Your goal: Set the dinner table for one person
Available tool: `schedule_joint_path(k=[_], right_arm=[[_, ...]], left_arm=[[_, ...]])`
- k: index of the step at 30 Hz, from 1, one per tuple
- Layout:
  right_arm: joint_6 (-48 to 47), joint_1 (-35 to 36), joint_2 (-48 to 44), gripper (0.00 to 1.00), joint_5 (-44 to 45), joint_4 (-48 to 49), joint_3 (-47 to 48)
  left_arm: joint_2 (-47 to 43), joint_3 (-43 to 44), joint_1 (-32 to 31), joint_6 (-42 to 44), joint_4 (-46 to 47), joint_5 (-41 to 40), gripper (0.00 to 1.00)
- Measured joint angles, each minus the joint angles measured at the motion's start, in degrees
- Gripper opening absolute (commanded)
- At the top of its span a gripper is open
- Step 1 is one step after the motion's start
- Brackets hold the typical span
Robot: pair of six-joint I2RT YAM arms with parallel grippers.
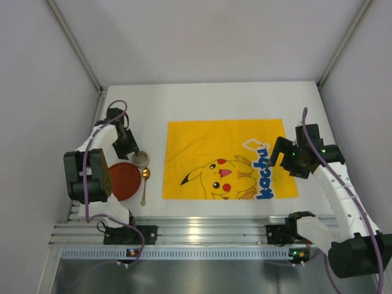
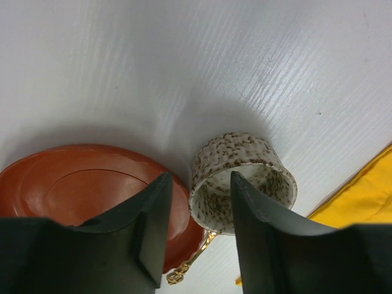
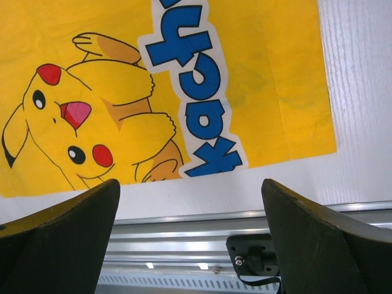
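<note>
The white dinner table [image 1: 214,101] carries a yellow cartoon mat [image 1: 208,144] in its middle. At the left stand a red plate [image 1: 124,182], a speckled cup [image 1: 141,159] and a gold spoon [image 1: 144,187]. My left gripper [image 1: 130,149] is open just above the cup. In the left wrist view the gripper [image 2: 200,184] straddles the near wall of the cup [image 2: 245,156]: one finger is over the plate [image 2: 79,190], the other over the cup's mouth. The spoon [image 2: 190,264] shows below. My right gripper [image 1: 274,158] is wide open and empty over the mat's right edge [image 3: 184,92].
A silver aluminium rail [image 1: 202,229] runs along the near edge, with both arm bases bolted to it. White walls enclose the table on the left, right and back. The rail also shows in the right wrist view [image 3: 184,226].
</note>
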Motion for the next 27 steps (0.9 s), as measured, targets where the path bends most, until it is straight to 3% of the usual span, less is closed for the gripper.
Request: schedule_joint_path(k=[9, 15, 22, 27], right_arm=[[1.7, 0.0, -1.3, 1.0, 0.0, -0.7, -2.9], [2.6, 0.0, -3.0, 1.0, -0.1, -0.8, -4.8], [3.2, 0.1, -3.0, 1.0, -3.4, -0.3, -5.6], [3.7, 2.6, 1.7, 1.0, -9.1, 2.3, -0.3]], left_arm=[[0.1, -2.7, 0.0, 0.5, 2.4, 1.4, 0.35], [3.3, -1.7, 0.0, 0.5, 3.4, 3.7, 0.0], [5.1, 3.2, -1.0, 0.5, 3.1, 5.6, 0.0], [5.5, 13.3, -7.7, 0.3, -0.2, 5.5, 0.0]])
